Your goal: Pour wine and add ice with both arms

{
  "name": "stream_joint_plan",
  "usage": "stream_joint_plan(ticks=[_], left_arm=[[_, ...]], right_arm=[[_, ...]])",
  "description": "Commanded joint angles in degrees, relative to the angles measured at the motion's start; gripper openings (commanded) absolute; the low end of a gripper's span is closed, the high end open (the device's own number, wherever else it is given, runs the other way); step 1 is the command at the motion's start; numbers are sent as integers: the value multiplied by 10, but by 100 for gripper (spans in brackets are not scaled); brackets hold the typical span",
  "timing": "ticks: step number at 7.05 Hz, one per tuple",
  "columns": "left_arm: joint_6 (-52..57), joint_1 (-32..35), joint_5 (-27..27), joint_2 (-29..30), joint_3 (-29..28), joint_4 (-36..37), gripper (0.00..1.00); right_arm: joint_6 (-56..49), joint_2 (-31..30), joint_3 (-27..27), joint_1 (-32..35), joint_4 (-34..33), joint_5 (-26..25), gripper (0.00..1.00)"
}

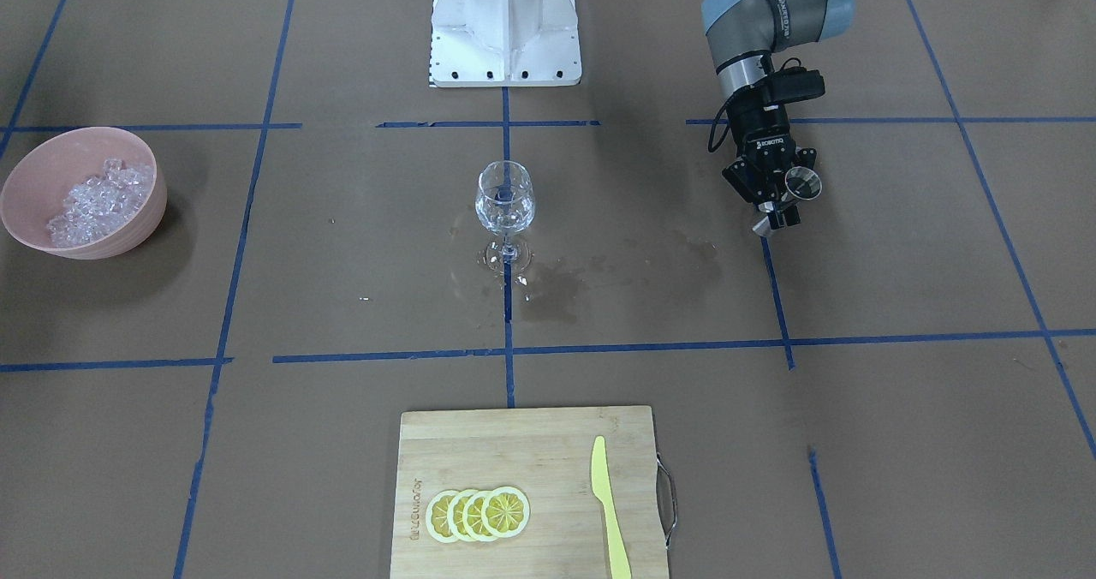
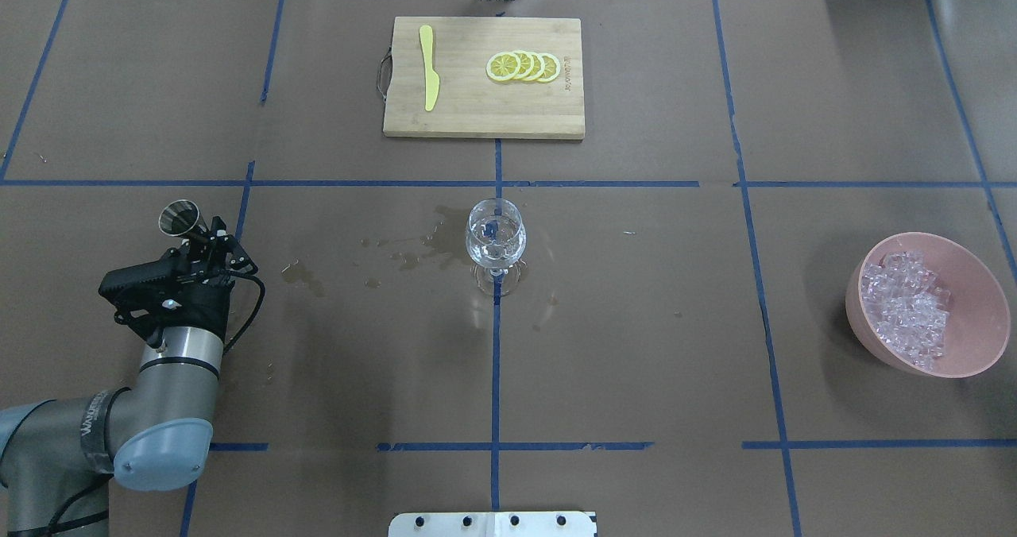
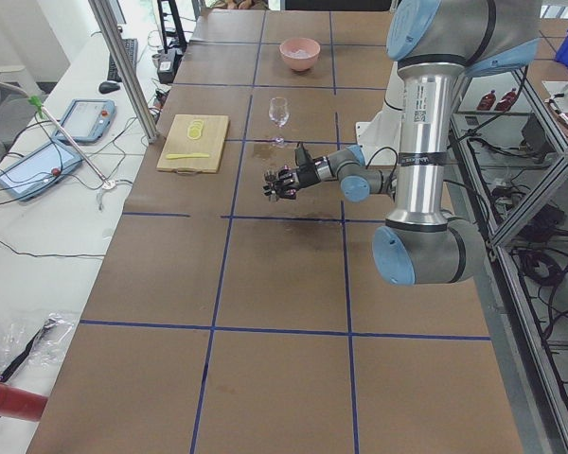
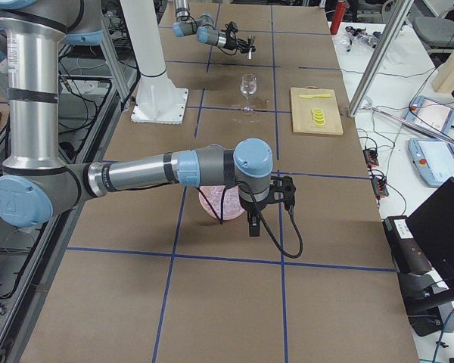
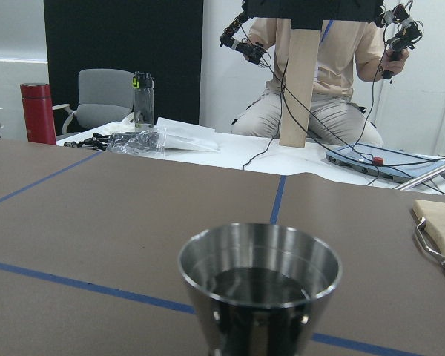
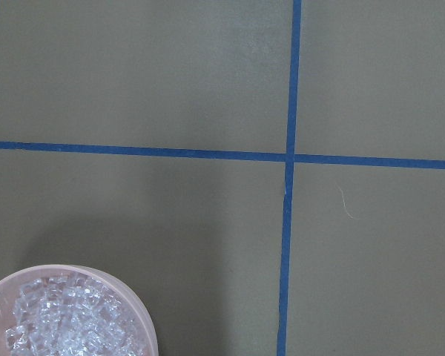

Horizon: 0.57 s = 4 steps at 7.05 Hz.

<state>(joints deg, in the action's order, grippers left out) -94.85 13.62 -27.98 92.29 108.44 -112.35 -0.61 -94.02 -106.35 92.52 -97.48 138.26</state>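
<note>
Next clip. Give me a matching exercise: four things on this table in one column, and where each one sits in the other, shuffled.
Things
1. ice
2. metal cup
3. wine glass
4. lemon slices

Places
A. on the cutting board
B. held in the left pincer
C. heaped in the pink bowl
D. upright in the middle of the table

Pairs: 1-C, 2-B, 3-D, 4-A

Brown paper-covered table (image 2: 636, 346), blue tape grid. On it: glass (image 2: 495, 235) at centre, wet patches (image 2: 413, 251) just left of it, cutting board (image 2: 469, 112) far centre, bowl (image 2: 977, 322) right.
</note>
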Motion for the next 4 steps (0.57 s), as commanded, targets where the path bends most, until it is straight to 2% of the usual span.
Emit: stream_joint_plan(ticks=[1,4], left_arm=[[217,51,-6,37,-106,-268,0],[219,51,-6,38,-105,-270,0]], right_arm=[[54,-39,-70,-7,-3,-16,100],[64,4,-66,-37,-5,-12,100]])
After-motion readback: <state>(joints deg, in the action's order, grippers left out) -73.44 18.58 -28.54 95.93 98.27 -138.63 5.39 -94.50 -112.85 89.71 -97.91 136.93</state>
